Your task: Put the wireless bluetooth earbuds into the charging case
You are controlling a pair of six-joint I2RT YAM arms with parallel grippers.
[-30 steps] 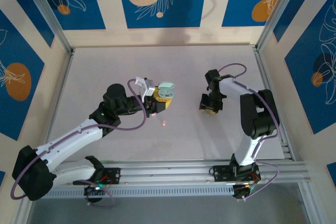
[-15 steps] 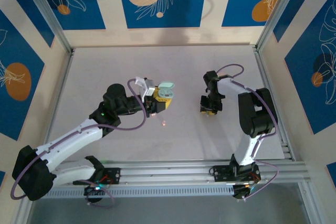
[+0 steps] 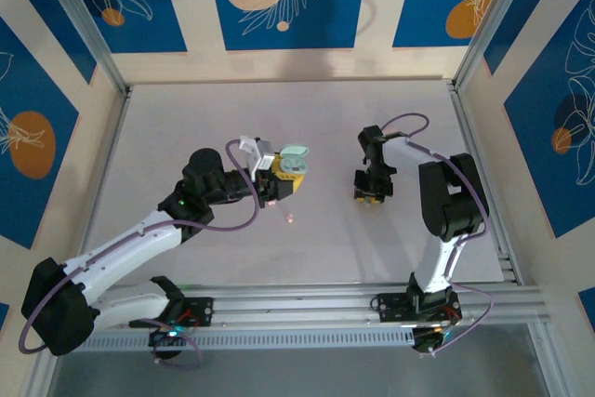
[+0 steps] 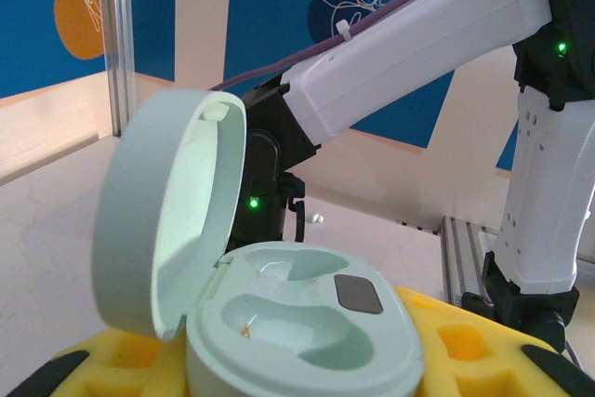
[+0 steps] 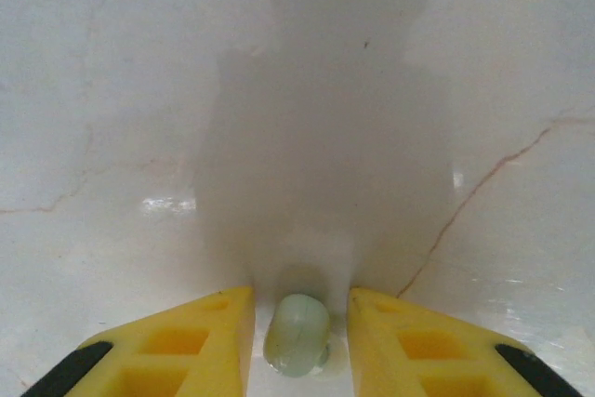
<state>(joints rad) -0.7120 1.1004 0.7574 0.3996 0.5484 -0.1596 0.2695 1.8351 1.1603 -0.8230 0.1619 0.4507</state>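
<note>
My left gripper (image 3: 282, 179) is shut on the pale teal charging case (image 3: 294, 164), holding it off the table. The case (image 4: 307, 323) sits between the yellow pads with its lid (image 4: 167, 220) swung up, and both wells are empty. My right gripper (image 3: 369, 194) points down at the table right of centre. In the right wrist view a pale teal earbud (image 5: 297, 334) lies on the table between the yellow fingertips (image 5: 232, 309) of the right gripper (image 5: 299, 293). A thin gap shows on each side of the earbud, so the jaws are open around it.
A tiny pinkish speck (image 3: 291, 218) lies on the white table (image 3: 214, 118) in front of the held case. A small pale object (image 4: 319, 218) rests on the table by the right arm. Aluminium posts and patterned walls close in the table on three sides.
The right gripper has shifted slightly left and lower over the table. The left arm and the case have stayed still.
</note>
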